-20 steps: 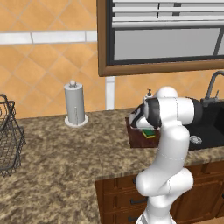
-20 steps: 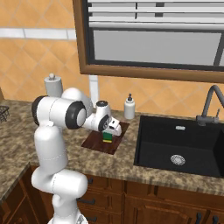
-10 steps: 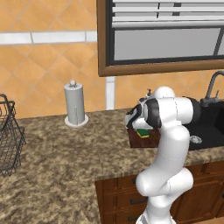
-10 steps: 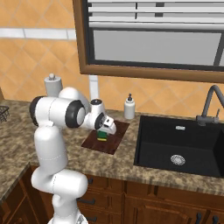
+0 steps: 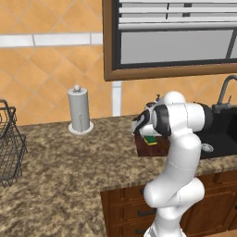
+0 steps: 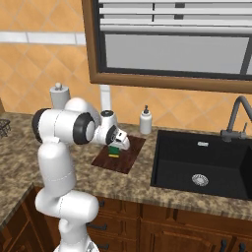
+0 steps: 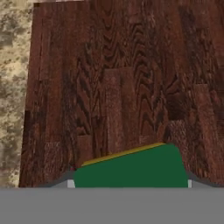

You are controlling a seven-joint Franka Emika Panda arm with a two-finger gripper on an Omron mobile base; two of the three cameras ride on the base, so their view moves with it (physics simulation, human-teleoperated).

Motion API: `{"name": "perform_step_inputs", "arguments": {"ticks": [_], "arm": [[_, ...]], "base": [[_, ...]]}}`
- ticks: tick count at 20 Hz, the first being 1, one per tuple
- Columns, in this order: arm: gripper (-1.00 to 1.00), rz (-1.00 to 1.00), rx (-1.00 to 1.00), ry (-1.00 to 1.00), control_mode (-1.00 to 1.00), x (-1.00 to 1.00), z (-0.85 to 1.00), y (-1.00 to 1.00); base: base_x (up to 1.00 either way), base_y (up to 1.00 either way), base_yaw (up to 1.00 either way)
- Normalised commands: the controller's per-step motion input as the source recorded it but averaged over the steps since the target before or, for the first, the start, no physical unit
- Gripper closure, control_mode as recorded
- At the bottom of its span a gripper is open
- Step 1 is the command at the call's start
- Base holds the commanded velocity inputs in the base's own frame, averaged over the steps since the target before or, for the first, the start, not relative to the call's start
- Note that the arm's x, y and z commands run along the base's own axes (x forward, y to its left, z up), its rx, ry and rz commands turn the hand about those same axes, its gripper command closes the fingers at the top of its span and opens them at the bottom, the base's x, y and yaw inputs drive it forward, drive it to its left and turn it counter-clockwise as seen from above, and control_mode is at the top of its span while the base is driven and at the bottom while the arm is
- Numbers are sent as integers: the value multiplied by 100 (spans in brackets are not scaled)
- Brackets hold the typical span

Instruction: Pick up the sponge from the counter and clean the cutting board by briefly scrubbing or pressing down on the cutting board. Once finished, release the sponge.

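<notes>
The sponge [image 7: 131, 169], dark green over a yellow base, sits between my fingertips in the hand view, with my gripper [image 7: 129, 183] shut on it. Just beyond it spreads the dark reddish-brown cutting board [image 7: 118, 78]. In the right base view the gripper [image 6: 117, 147] holds the sponge [image 6: 114, 151] low on the cutting board [image 6: 129, 161], which lies on the granite counter [image 6: 123, 184] left of the sink. From the left base view the sponge [image 5: 150, 139] shows under the hand, on the board [image 5: 155, 148].
A black sink basin [image 6: 202, 167] with a faucet [image 6: 236, 115] lies right of the board. A soap bottle [image 6: 145, 120] stands behind it by the wall. A paper towel holder [image 5: 79, 111] stands further left, and a wire basket [image 5: 9, 148] at the counter's left end.
The hand is still at the sponge on the board; the sponge still sits low, close against the wood.
</notes>
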Motion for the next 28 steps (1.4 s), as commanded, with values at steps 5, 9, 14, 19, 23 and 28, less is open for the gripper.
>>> {"name": "perform_step_inputs", "arguments": {"ticks": [5, 9, 14, 19, 23, 28], "arm": [[100, 2, 1, 0, -100, -45, 37, 13], [100, 7, 0, 0, -100, -52, 2, 49], [100, 8, 0, 0, -100, -42, 0, 79], [100, 7, 0, 0, -100, -21, 0, 84], [100, 3, 0, 0, -100, -7, 0, 64], [100, 0, 0, 3, -100, 0, 0, 38]], "base": [[0, 0, 0], [0, 0, 0], [0, 0, 0], [0, 0, 0], [0, 0, 0], [0, 0, 0]]}}
